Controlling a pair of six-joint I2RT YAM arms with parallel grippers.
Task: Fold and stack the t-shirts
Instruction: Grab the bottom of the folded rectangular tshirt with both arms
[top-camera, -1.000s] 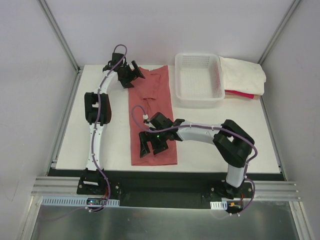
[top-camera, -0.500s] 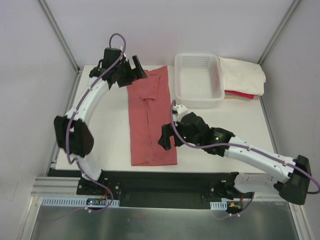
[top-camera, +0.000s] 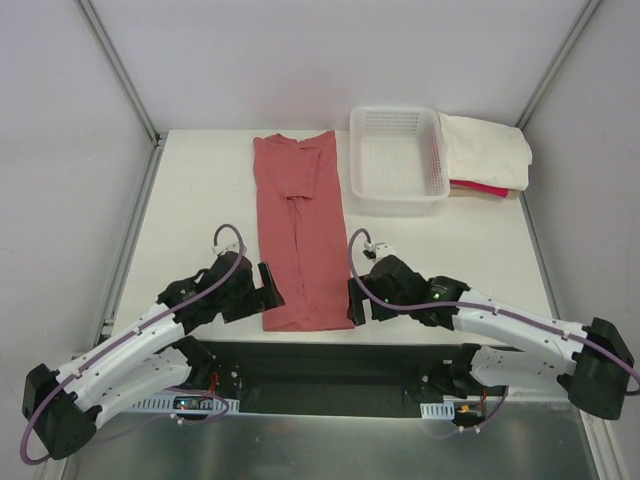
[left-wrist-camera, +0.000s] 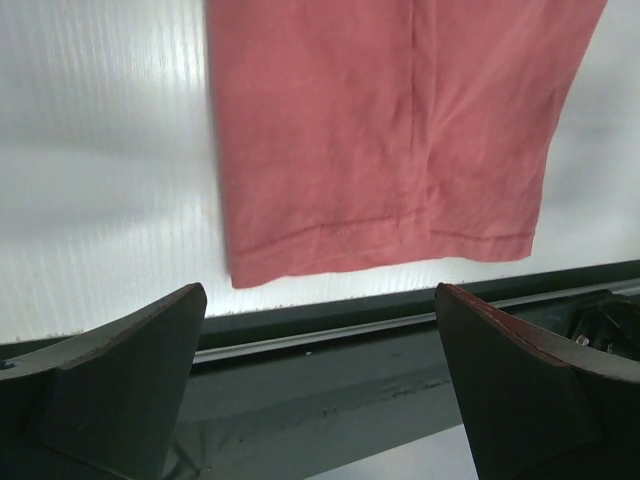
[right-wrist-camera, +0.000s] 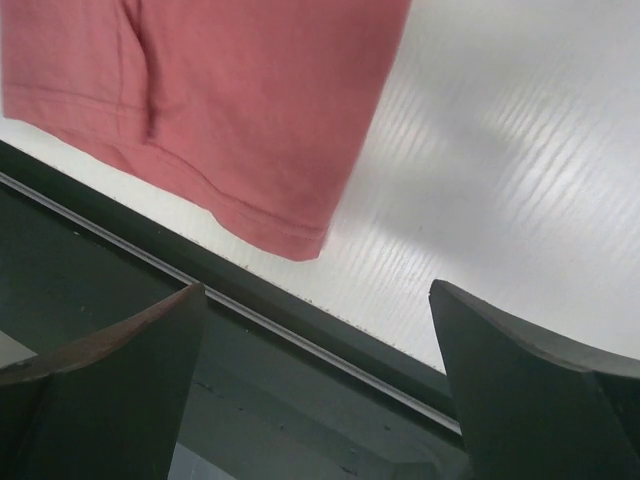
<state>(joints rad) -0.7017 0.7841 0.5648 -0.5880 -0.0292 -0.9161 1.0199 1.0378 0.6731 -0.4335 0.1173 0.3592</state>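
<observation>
Lying flat, the salmon-red t-shirt (top-camera: 298, 235) is sitting between the left gripper (top-camera: 262, 293) and the right gripper (top-camera: 360, 303), both holding their fingers apart.

Salmon-red t-shirt (top-camera: 298, 235) folded lengthwise, flat; cream t-shirt (top-camera: 490, 150) atop pink-red t-shirt (top-camera: 482, 189)

Fingers (right-wrist-camera: 100, 390) of right tool (right-wrist-camera: 315, 292) spread wide. Salmon-red shirt (right-wrist-camera: 220, 110) hem corner lies flat on white bench (right-wrist-camera: 500, 180), ahead of the tool's gap, nearer the left finger, just short of dark edge strip (right-wrist-camera: 330, 370).
</observation>
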